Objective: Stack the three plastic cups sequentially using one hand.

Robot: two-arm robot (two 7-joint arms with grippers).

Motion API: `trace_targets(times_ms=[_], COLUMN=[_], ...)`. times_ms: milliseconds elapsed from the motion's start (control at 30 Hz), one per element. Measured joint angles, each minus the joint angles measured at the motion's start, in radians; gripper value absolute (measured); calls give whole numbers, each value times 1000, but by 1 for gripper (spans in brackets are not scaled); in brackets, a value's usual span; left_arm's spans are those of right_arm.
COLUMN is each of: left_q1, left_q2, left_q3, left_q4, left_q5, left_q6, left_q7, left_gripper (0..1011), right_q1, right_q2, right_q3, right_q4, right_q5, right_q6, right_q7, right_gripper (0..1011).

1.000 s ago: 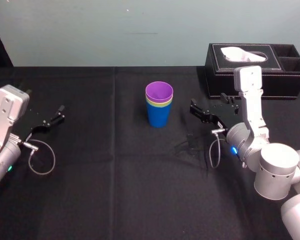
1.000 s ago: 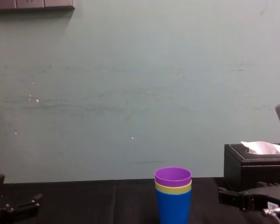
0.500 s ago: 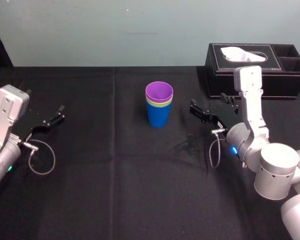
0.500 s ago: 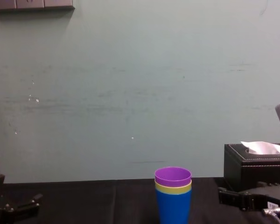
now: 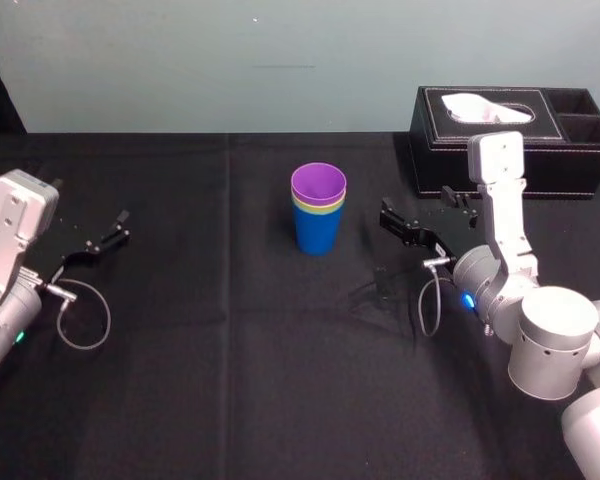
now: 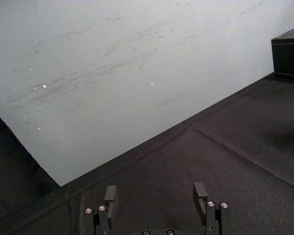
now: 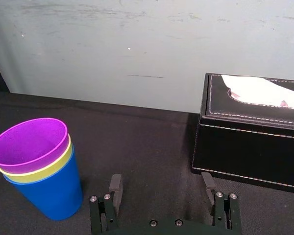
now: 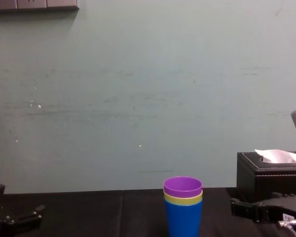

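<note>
- Starting left: my left gripper (image 6: 155,190) sits at the worktop's (image 5: 230,350) left side, jaws wide, empty.
- Centre: purple cup (image 5: 318,184) nested in yellow-green cup (image 5: 320,209), nested in blue cup (image 5: 316,233); all upright.
- Near the blue cup's right: my right gripper (image 7: 160,182), jaws wide, empty.
- Far right: black tissue box (image 5: 500,125).

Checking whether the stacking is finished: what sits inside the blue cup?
Inside the blue cup sits the yellow-green cup, and the purple cup nests in that. Only their rims show above it; their lower bodies are covered by the blue wall. The purple cup looks empty.
</note>
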Motion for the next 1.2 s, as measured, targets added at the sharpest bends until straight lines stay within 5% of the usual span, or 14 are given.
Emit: trace_targets(times_ms=[1200], left_q1=[0], left_q2=[0], left_q3=[0], left_q4=[0], left_q5=[0], left_q6=[0], left_q7=[0], left_gripper=[1011], right_q1=[0], right_q2=[0], right_q3=[0], right_q4=[0], right_q5=[0], right_q6=[0], right_q7=[0], right_gripper=[1000])
